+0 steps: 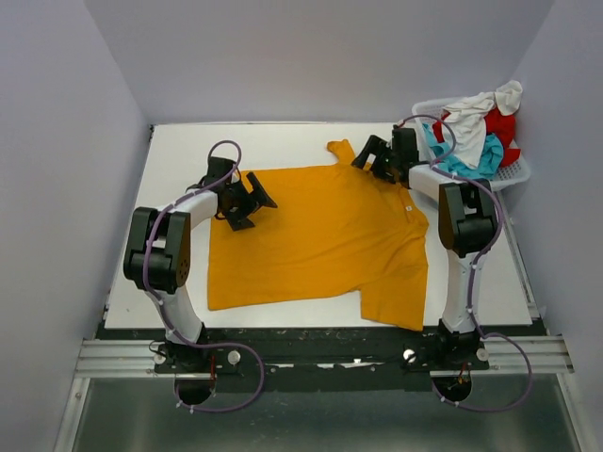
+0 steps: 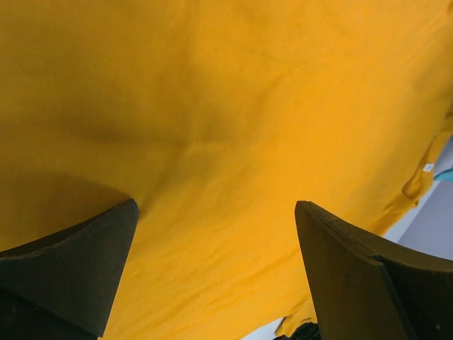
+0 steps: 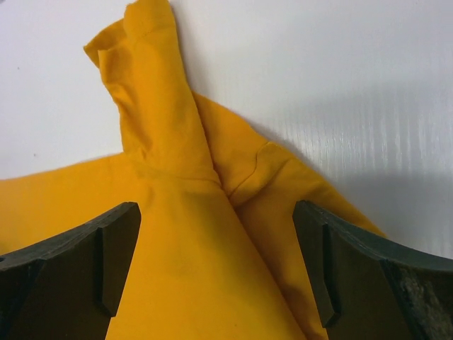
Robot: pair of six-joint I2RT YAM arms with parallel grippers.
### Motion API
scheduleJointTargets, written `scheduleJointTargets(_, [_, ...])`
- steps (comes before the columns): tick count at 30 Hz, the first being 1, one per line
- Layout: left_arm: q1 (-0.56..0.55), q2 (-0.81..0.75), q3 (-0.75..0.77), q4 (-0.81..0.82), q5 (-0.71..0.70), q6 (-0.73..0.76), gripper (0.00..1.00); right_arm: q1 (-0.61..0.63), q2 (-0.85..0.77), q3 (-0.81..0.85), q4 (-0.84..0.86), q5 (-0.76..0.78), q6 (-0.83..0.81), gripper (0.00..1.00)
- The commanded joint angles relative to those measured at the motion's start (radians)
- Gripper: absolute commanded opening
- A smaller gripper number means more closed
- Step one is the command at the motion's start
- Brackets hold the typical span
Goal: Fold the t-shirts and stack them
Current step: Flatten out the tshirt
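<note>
Top external: orange t-shirt (image 1: pixel 320 235) spread flat, table (image 1: pixel 283 141) showing past its far edge.

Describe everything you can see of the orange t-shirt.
The mustard-orange t-shirt is soft, plain cloth, spread mostly flat and lightly creased on the white table. Its far sleeve is bunched into a narrow twist. The open left gripper hovers over its far left corner, the open right gripper by that sleeve; contact unclear.

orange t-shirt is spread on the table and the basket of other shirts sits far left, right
No: the basket of other shirts sits far right, as the top external view shows. The orange t-shirt is spread on the table.
</note>
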Motion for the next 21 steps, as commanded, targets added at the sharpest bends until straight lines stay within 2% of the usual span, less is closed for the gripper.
scheduleJointTargets(1, [0.008, 0.011, -0.007, -0.059, -0.004, 0.006, 0.99, 0.001, 0.074, 0.038, -0.122, 0.146, 0.059, 1.00])
scheduleJointTargets(6, [0.018, -0.004, -0.066, -0.046, 0.005, -0.003, 0.99, -0.035, 0.064, 0.035, -0.218, 0.335, 0.148, 1.00])
scheduleJointTargets(12, [0.018, 0.011, -0.077, -0.055, 0.012, -0.013, 0.99, -0.088, 0.023, -0.019, -0.262, 0.414, 0.220, 1.00])
scheduleJointTargets(21, [0.019, -0.004, -0.095, -0.066, 0.014, -0.020, 0.99, -0.087, -0.086, -0.068, -0.343, 0.497, 0.254, 1.00])
